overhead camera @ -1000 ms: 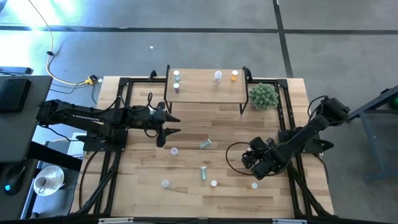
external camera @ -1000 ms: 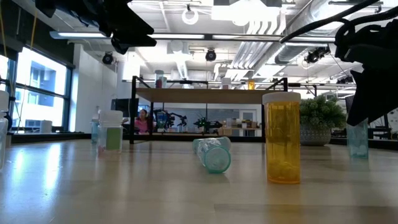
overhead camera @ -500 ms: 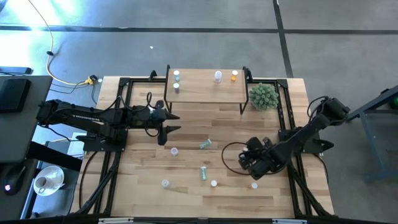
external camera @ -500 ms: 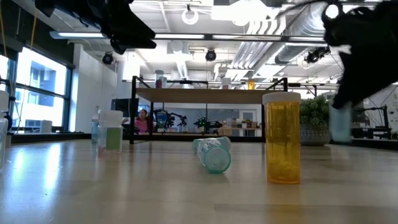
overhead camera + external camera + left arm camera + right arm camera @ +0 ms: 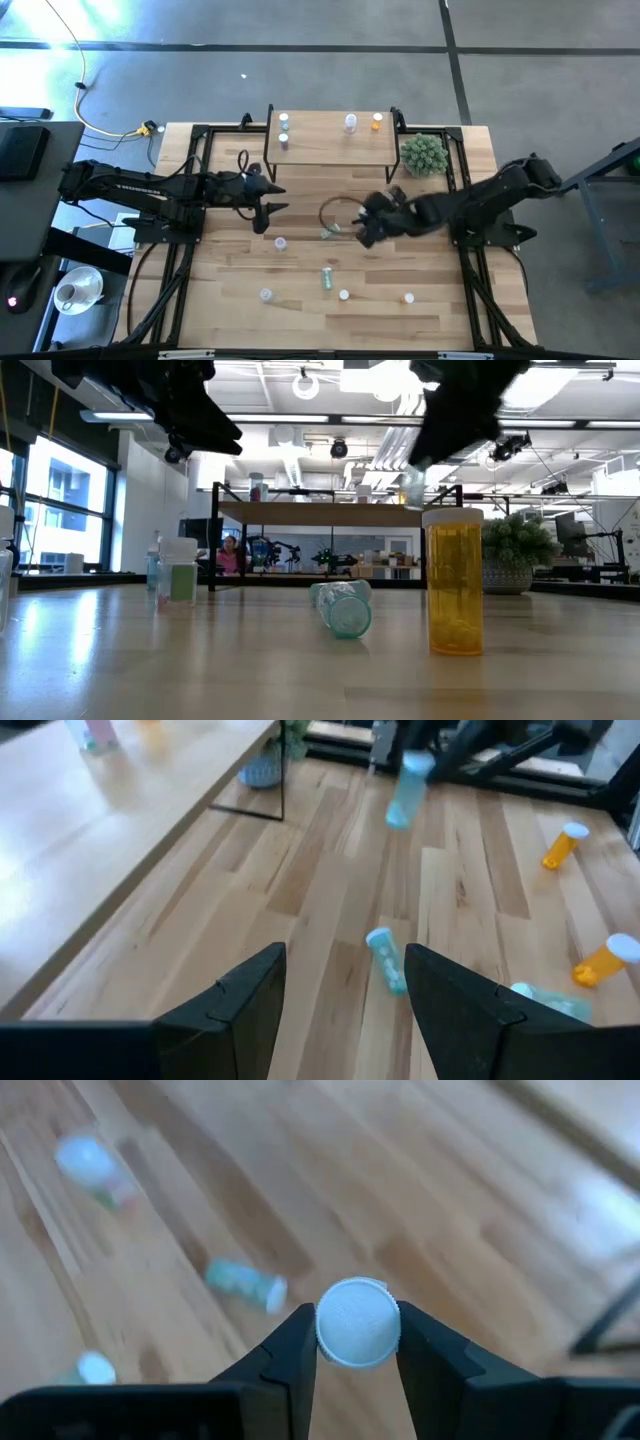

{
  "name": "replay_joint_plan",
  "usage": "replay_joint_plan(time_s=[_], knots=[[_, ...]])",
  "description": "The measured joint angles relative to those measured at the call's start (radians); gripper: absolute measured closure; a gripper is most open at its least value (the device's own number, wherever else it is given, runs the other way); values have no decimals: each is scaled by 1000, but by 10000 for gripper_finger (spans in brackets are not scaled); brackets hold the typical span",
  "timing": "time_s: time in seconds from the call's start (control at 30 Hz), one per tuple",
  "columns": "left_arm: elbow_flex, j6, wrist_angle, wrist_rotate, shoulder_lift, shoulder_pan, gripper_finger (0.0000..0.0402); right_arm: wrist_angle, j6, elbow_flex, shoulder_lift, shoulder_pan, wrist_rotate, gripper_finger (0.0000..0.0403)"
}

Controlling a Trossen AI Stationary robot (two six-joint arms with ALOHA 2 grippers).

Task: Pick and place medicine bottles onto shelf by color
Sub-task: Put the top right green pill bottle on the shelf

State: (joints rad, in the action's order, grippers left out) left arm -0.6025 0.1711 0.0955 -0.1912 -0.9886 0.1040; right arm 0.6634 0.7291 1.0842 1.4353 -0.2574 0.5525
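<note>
Right tool [image 5: 357, 1342] clamping blue bottle [image 5: 405, 790].

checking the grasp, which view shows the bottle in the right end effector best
The right wrist view: the bottle's white cap fills the gap between the right end effector's fingers, squarely clamped. The left wrist view shows its pale blue body hanging in the air, blurred. The low view shows only a faint blur; in the high view its white cap shows between the fingertips.

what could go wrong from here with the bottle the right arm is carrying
The right end effector pinches the blue bottle only at its white cap, so the bottle may slip or swing loose. On the shelf, it might knock bottles already standing there. The left end effector hovers nearby; the arms might clash.
</note>
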Motion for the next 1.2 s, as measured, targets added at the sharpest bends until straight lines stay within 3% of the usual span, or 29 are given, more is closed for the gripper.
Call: replay_joint_plan(time_s=[0.27, 0.73, 1.03, 1.2], knots=[[0, 11, 21, -3, 0, 0, 207, -60, -222, 129, 0, 201, -109, 299], [0, 9, 37, -7, 0, 0, 207, -147, -396, 380, 20, 465, -142, 299], [0, 10, 43, -7, 0, 0, 207, -203, -428, 647, 198, 608, -139, 299], [0, 10, 53, -7, 0, 0, 207, -74, -443, 833, 346, 642, -142, 299]])
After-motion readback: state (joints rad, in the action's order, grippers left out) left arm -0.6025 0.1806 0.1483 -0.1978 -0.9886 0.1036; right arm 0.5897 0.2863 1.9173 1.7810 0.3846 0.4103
